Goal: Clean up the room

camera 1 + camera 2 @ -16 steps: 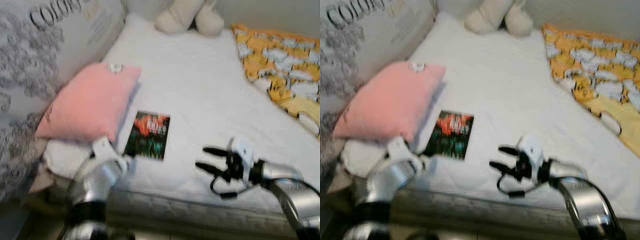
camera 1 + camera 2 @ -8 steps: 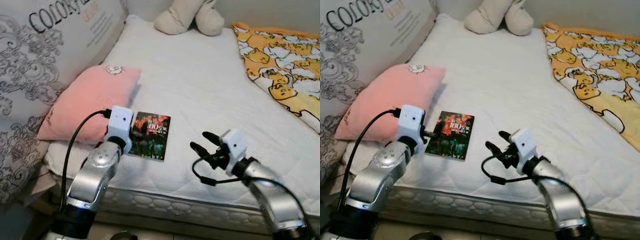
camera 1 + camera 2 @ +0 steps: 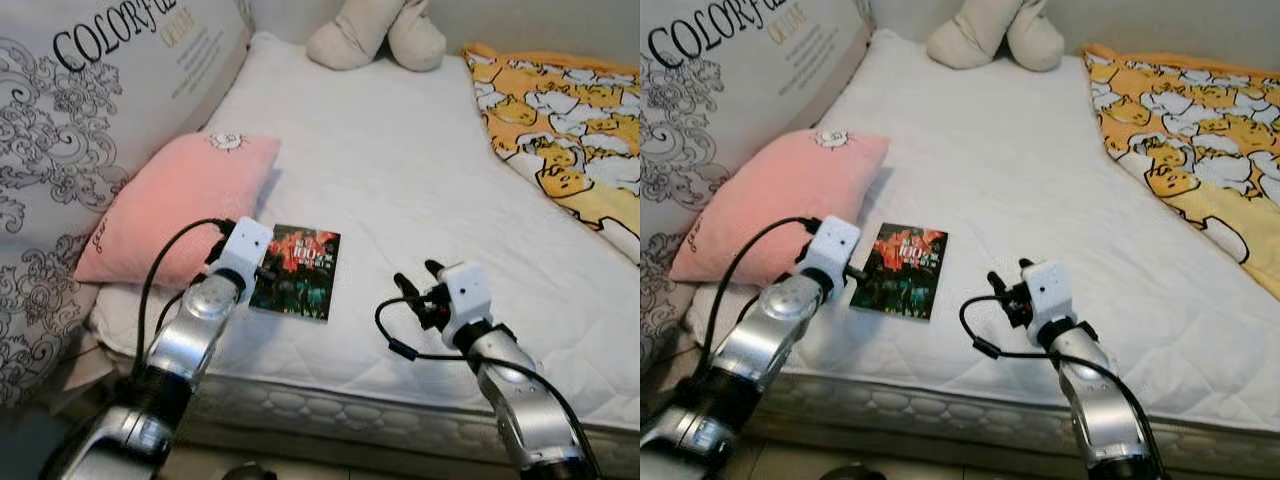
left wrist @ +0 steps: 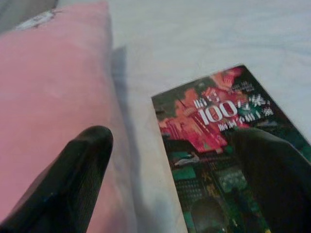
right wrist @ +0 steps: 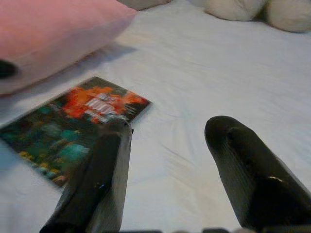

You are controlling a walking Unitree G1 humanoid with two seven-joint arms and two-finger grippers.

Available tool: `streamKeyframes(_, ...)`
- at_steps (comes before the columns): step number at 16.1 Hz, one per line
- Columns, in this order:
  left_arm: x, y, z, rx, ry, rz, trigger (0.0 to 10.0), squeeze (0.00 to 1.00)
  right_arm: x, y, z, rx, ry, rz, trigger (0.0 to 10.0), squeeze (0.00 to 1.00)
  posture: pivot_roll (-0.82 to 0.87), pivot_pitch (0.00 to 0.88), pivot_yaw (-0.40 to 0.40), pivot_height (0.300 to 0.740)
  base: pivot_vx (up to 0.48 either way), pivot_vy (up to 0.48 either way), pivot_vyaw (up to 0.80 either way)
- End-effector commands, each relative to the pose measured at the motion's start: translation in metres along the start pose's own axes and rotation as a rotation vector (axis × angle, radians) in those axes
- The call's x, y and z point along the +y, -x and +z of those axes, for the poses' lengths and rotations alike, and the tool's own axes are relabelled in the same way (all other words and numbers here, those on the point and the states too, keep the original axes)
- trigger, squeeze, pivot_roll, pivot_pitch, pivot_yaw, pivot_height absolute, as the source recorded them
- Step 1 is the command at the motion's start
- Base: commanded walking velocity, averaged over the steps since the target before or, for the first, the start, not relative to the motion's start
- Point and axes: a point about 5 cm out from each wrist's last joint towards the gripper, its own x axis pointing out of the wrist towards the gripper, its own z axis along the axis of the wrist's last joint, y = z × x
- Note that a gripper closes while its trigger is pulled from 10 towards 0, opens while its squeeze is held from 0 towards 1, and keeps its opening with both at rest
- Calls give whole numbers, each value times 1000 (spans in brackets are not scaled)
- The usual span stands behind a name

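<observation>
A dark book (image 3: 297, 271) with a red and green cover lies flat on the white mattress (image 3: 400, 170), near its front edge and beside a pink pillow (image 3: 175, 205). My left gripper (image 4: 165, 179) hovers open over the book's near left corner, one finger above the pillow side, the other above the cover (image 4: 214, 136). To the right of the book my right gripper (image 3: 418, 291) is open well above the sheet, pointing forward with nothing between its fingers (image 5: 248, 165).
A cream plush toy (image 3: 378, 30) sits at the head of the bed. A yellow patterned blanket (image 3: 560, 130) covers the right side. A large printed cushion (image 3: 80, 110) leans along the left. The mattress edge (image 3: 350, 410) runs across the front.
My left arm rose and reached forward to the book's left corner. My right gripper turned to point more forward. The view steadied.
</observation>
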Motion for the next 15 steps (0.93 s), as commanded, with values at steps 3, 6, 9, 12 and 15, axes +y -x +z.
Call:
streamKeyframes(3,4,-12,-5,36,-215,-87,10000,0,6,-9,13,-55,13,55,10000,0,-73,0,24,740,0,0,0)
streamKeyframes(6,10,-8,-21,99,-236,-123,10000,82,8,-8,12,-57,13,59,10000,0,-68,0,30,740,0,0,0)
streamKeyframes(9,17,0,-54,236,-284,-184,10000,0,11,-7,11,-59,2,79,10000,0,-65,0,37,740,0,0,0)
streamKeyframes(12,34,10,-75,324,-301,-142,10000,0,15,-6,11,-64,22,101,10000,0,-58,0,34,740,0,0,0)
streamKeyframes(15,44,13,-81,353,-331,-106,10000,0,16,-6,11,-65,14,112,10000,0,-58,0,30,740,0,0,0)
